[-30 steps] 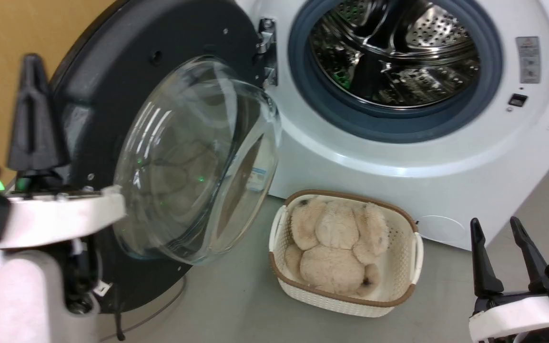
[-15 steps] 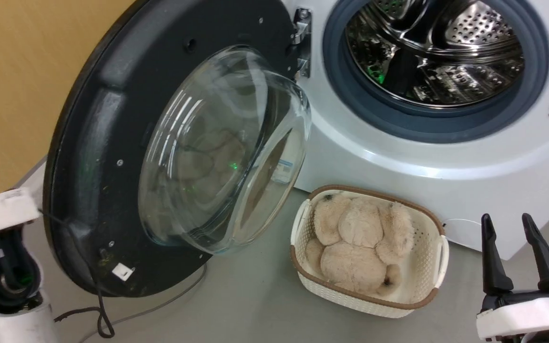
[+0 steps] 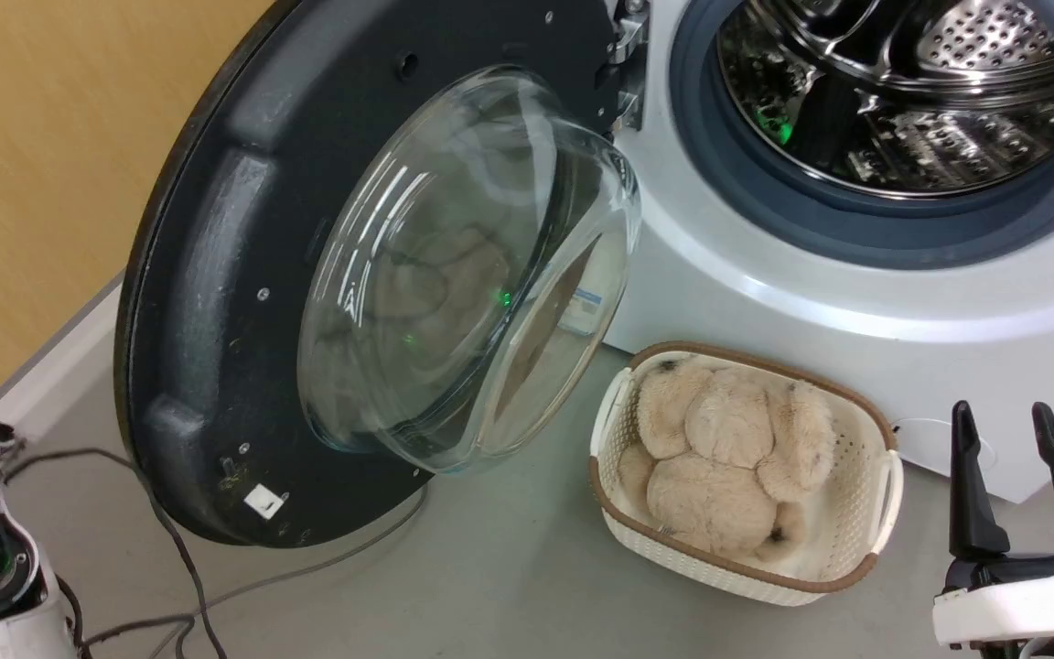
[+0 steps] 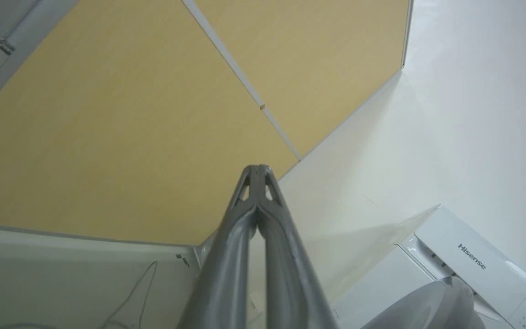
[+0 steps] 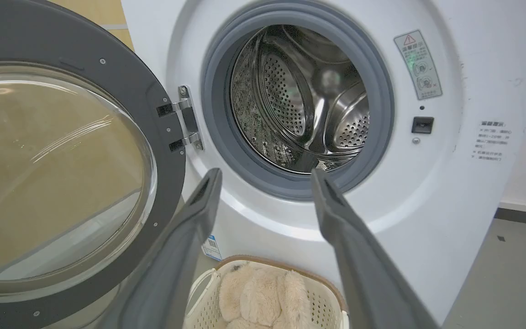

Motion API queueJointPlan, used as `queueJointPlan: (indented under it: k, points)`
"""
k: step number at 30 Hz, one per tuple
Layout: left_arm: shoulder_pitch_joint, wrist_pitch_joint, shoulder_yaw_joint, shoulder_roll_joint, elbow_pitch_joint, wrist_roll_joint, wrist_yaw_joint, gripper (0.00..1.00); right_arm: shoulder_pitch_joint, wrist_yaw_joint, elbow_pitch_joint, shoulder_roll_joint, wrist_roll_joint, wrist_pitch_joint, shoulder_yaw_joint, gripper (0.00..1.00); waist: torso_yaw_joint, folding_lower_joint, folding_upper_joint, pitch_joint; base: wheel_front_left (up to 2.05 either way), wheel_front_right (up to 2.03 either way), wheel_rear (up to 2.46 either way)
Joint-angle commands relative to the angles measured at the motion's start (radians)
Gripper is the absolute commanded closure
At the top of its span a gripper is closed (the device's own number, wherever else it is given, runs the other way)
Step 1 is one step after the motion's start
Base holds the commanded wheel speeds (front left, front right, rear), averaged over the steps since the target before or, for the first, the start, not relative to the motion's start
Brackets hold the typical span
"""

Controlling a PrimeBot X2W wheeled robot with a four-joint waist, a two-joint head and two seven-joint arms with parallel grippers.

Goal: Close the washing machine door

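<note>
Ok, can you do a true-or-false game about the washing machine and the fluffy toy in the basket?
1. The washing machine door is swung wide open. True.
2. The basket sits inside the drum. False: it stands on the floor in front of the washing machine.
3. A fluffy beige toy lies in the basket. True.
4. The right gripper is squeezed shut. False: its fingers stand apart.
5. The left gripper has its fingers pressed together. True.
</note>
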Motion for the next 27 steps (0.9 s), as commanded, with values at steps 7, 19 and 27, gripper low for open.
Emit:
queueJointPlan:
  k: [7,19,27]
  points:
    - [0.027,0.073,-0.006,0.028,0.125,-0.208,-0.015,1.00,-0.024,0.001,-0.013,0.003,0.013,-0.022,-0.011,0.00,0.025,0.0000,0.0000,0.023,0.00,0.00,0.00]
    - [0.048,0.308,-0.067,0.032,0.279,-0.524,-0.028,1.00,-0.038,0.001,-0.025,0.004,0.020,-0.047,-0.022,0.00,0.052,0.0000,0.0000,0.060,0.00,0.00,0.00]
    - [0.097,0.467,-0.124,0.012,0.283,-0.671,-0.037,1.00,-0.046,0.001,-0.030,0.004,0.030,-0.063,-0.031,0.00,0.075,0.0000,0.0000,0.079,0.00,0.00,0.00]
